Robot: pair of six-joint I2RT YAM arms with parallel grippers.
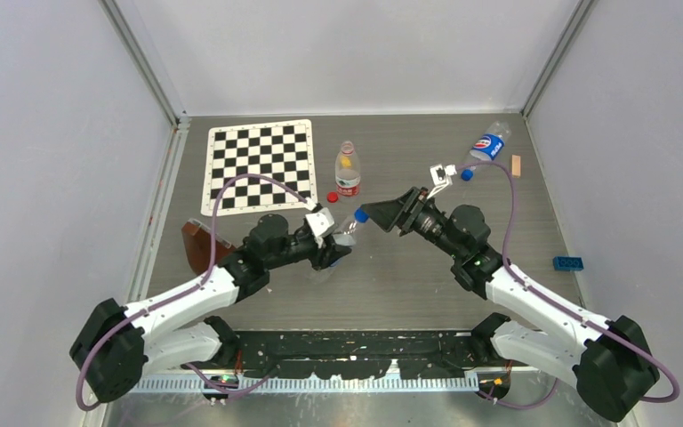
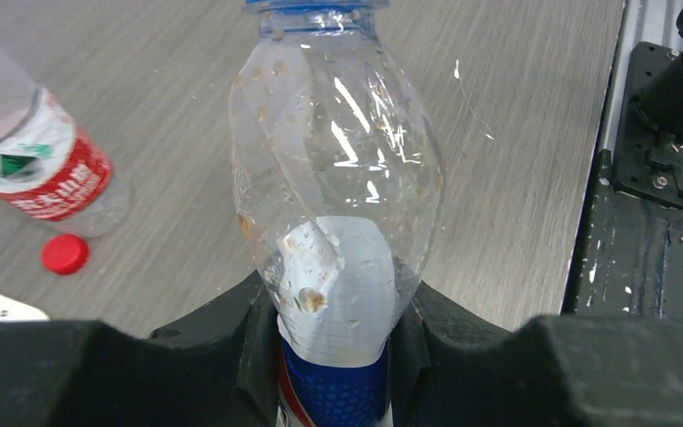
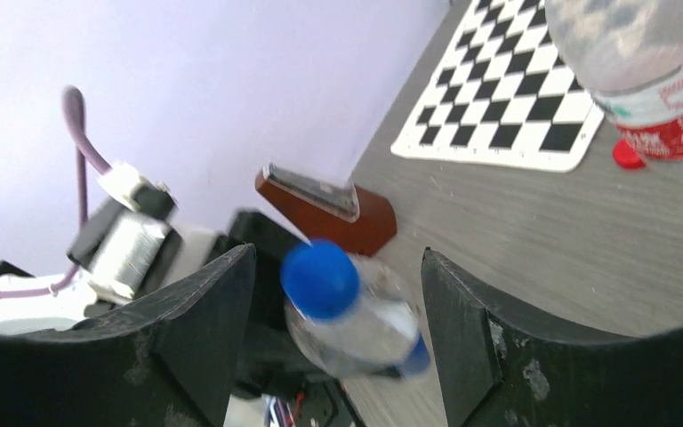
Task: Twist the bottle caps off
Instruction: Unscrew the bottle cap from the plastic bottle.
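Bottle (image 2: 338,196) clamped in left gripper (image 1: 334,255), right gripper (image 3: 338,298) apart, above grey table (image 1: 409,280), white walls (image 1: 347,53)

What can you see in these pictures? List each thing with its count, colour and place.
clear plastic bottles: three; red-and-white-label bottle standing far centre; lying blue-label bottle far right; held blue-label bottle over the middle
round plastic screw caps: three; red cap loose beside the standing bottle; far blue cap on the lying bottle; near blue cap on the held bottle
black-and-white checkered mat: one, far left
brown wedge-shaped block: one, left edge
blue rectangular brick: one, right side
left tool: shut on the held bottle
right tool: open, fingers either side of the near blue cap
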